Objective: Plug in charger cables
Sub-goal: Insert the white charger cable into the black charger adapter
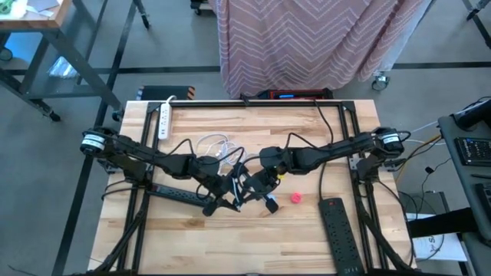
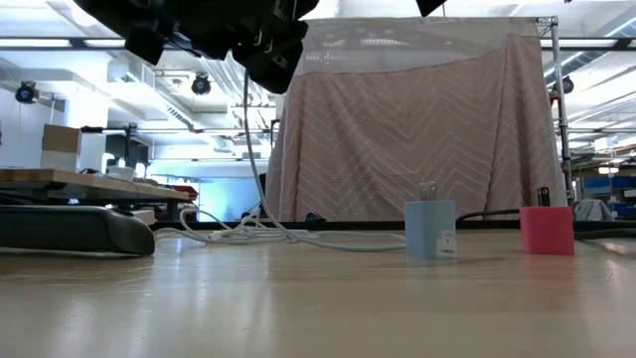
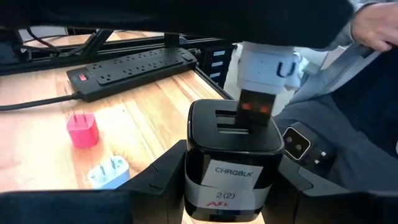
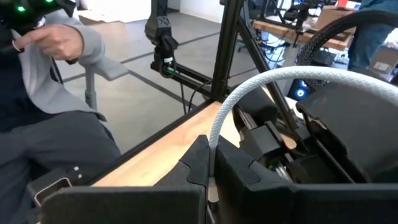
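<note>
From above, both arms reach in over mid-table. Low down, the blue plug [image 2: 430,231] and pink plug [image 2: 547,231] stand upright. Left gripper [image 3: 227,186] is clamped on a black charger block [image 3: 231,158]; right gripper [image 4: 210,171] pinches a white cable [image 4: 249,93].

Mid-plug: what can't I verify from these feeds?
- Right wrist view: the cable end, hidden behind the right gripper.
- Low view: the plugging itself, cut off by the top edge.
- High view: the block, covered by the arms.
</note>
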Controlling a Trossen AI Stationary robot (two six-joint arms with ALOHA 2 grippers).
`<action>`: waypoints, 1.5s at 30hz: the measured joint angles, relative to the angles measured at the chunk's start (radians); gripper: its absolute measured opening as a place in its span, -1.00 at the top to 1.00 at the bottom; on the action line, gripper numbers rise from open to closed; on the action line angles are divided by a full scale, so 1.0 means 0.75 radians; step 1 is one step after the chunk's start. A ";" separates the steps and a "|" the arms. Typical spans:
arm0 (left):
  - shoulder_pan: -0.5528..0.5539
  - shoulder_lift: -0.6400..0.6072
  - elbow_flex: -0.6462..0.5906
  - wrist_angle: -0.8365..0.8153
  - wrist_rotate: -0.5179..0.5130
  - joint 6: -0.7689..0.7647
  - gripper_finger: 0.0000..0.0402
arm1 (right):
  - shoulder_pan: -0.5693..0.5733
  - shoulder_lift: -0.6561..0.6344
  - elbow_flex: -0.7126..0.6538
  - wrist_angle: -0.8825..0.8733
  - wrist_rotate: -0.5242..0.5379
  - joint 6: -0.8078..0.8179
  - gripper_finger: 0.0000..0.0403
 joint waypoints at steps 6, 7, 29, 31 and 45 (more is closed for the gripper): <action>-0.001 -0.001 0.000 -0.007 0.005 0.019 0.33 | 0.000 -0.007 -0.001 -0.023 -0.058 0.029 1.00; -0.001 -0.001 0.000 -0.008 0.002 0.019 0.33 | 0.000 -0.008 -0.002 -0.024 -0.057 0.029 1.00; -0.011 -0.003 0.002 -0.015 -0.032 0.025 0.33 | -0.001 -0.012 -0.003 -0.019 0.002 -0.065 1.00; -0.013 -0.003 0.002 -0.014 -0.032 0.025 0.33 | 0.000 -0.011 -0.003 -0.016 0.002 -0.073 1.00; -0.030 -0.003 0.002 -0.024 -0.028 0.045 0.33 | -0.001 -0.010 -0.008 -0.027 -0.033 -0.082 1.00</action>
